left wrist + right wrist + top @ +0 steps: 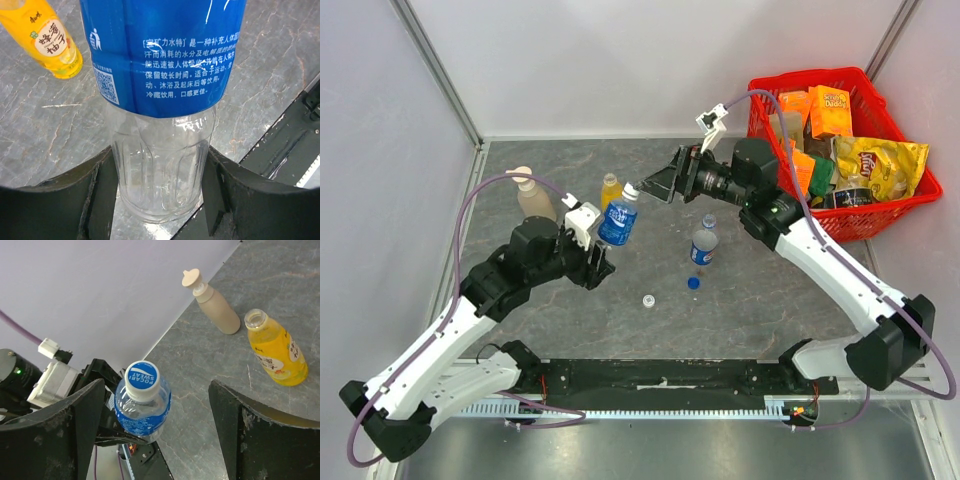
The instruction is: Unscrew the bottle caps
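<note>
The right gripper (156, 415) is released and spread wide, grasping nothing. The bottle cap (142, 376), white with blue print, sits between its fingers and touches neither. The left gripper (159, 192) is clenched on the clear lower part of the held bottle (162, 150), below the blue label. The bottle is tilted toward the right arm and appears raised off the tabletop (770, 310).

Step in hand, as judged: close the right gripper on the bottle cap and turn it off.
- Centre the cap between both fingers before closing. In the right wrist view it lies nearer the left-hand finger.
- Align the gripper with the bottle neck, so that turning does not pry the cap sideways.
- Grip the cap only, not the bottle shoulder.
- The bottle wall looks thin. The left grip must resist twisting without crushing it.

Farther out, the juice bottle (275, 347) stands open-mouthed near the soap bottle (212, 302). A blue cap (693, 283) and a white cap (648, 300) lie loose on the tabletop near the second bottle (704, 247).
</note>
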Robot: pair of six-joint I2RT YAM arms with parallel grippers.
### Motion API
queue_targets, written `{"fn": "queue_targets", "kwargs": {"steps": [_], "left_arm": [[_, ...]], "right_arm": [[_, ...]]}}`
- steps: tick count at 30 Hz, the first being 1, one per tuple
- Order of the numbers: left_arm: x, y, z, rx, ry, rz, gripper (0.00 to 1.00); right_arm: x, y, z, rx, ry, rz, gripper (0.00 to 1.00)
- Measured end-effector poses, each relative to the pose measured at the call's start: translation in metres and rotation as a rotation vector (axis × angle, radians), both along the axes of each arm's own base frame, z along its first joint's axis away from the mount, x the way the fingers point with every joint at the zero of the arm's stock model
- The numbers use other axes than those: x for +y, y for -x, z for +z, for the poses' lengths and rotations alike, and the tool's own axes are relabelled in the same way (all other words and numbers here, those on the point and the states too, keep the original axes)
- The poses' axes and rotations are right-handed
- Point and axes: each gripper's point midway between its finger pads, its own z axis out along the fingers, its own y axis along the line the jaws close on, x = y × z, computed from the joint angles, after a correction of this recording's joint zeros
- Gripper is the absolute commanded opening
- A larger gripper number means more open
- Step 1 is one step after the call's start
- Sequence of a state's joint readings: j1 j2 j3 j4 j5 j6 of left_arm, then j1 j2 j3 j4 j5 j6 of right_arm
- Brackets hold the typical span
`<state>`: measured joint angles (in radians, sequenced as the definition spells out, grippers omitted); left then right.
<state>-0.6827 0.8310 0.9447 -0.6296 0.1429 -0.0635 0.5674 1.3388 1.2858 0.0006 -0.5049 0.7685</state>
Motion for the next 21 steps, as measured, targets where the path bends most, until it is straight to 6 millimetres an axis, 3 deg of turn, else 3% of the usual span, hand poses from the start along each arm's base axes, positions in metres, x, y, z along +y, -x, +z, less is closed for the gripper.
{"fn": "queue_targets", "kwargs": {"steps": [6,11,19,21], "left_arm": [[0.005,-0.007,-0.005,0.015,-0.051,0.037,0.02],[0.006,-0.01,-0.012,0.034,-0.078,0.045,0.02],[0.007,-0.009,-0.014,0.041,-0.086,0.043,0.02],[0.007,-0.009,-0.014,0.042,-0.086,0.043,0.02]], "right_arm": [[0.008,-0.009,-0.02,0.069,0.016,-0.003,0.82],[0.014,-0.009,-0.022,0.082,0.018,0.007,0.74],[0.023,-0.012,-0.031,0.11,0.027,0.028,0.71],[0.025,-0.012,-0.035,0.118,0.032,0.034,0.65]]}}
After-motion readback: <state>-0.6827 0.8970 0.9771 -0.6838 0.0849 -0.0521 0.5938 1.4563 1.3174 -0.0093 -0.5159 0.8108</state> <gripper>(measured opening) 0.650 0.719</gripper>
